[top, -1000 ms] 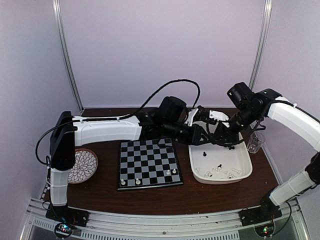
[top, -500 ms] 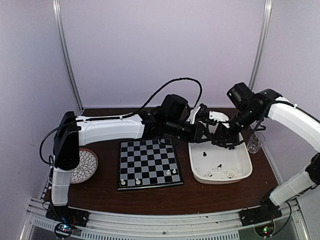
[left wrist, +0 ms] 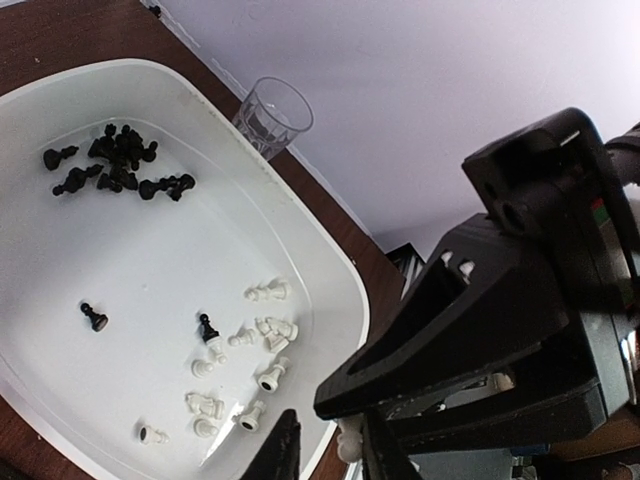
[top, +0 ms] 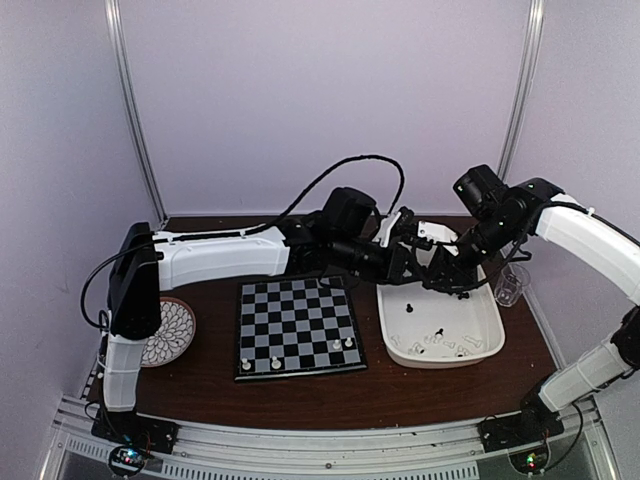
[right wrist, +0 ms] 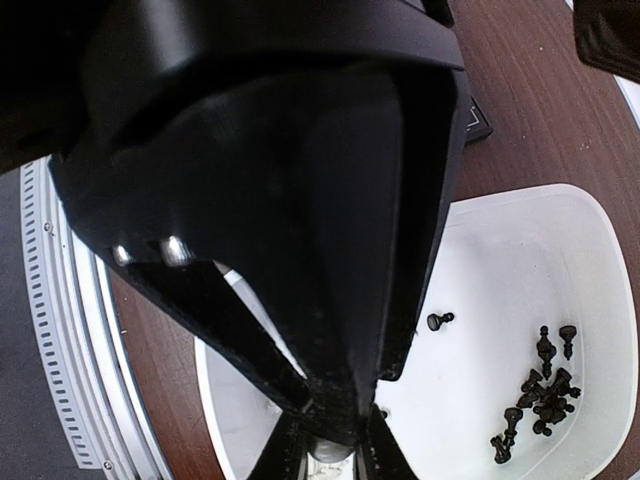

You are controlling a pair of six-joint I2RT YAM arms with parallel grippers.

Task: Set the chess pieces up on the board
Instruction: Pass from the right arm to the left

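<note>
Your right gripper (right wrist: 330,447) pinches a white piece (left wrist: 346,440) over the far left of the tray (top: 490,338), right of the board (top: 298,325). Left gripper (left wrist: 332,455) fingers sit narrowly around it, can't tell if clamped. Let go early and it likely drops, maybe off the tray

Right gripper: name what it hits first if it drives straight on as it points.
The left gripper: its black body fills the right wrist view just ahead of the right gripper, which seems to pinch a white chess piece. Depth unclear.
</note>
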